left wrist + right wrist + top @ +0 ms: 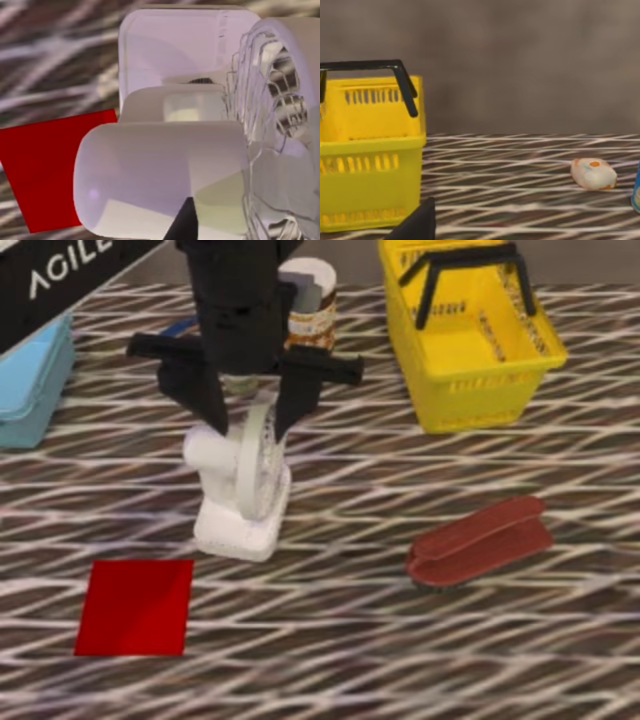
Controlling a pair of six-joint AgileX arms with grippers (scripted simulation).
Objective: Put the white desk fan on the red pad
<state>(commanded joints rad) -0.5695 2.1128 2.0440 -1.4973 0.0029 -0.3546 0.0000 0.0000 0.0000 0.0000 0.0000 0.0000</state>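
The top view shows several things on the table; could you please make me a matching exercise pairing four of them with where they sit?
Things:
1. white desk fan
2. red pad
3. yellow basket
4. dark red stapler

Places:
A. far right of the table
B. near left of the table
C. between the left end effector's fingers
D. lying near the basket, on the right half

Pairs: 1-C, 2-B, 3-A, 4-D
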